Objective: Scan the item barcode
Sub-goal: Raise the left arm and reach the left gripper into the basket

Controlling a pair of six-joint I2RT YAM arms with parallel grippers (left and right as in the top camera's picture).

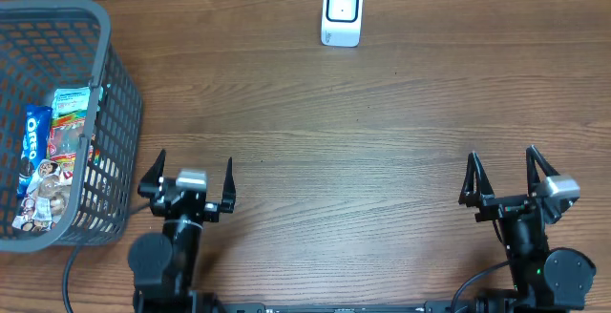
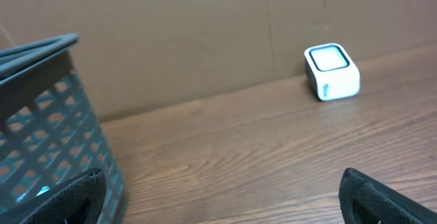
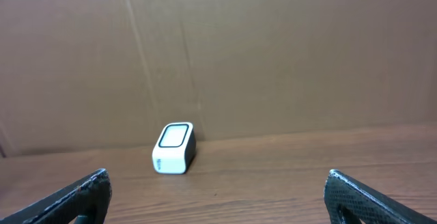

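A white barcode scanner (image 1: 342, 12) with a dark window stands at the far middle of the table, also seen as the scanner (image 2: 331, 71) in the left wrist view and the scanner (image 3: 174, 147) in the right wrist view. Packaged snack items (image 1: 52, 151), among them a blue Oreo pack (image 1: 34, 141), lie inside the grey basket (image 1: 119, 93) at the left. My left gripper (image 1: 189, 177) stands open near the front edge, just right of the basket, with nothing between its fingers. My right gripper (image 1: 503, 174) is open at the front right, holding nothing.
The basket's mesh wall (image 2: 48, 128) fills the left of the left wrist view, close to the left finger. A brown cardboard wall (image 3: 273, 53) backs the wooden table (image 1: 363, 132) behind the scanner.
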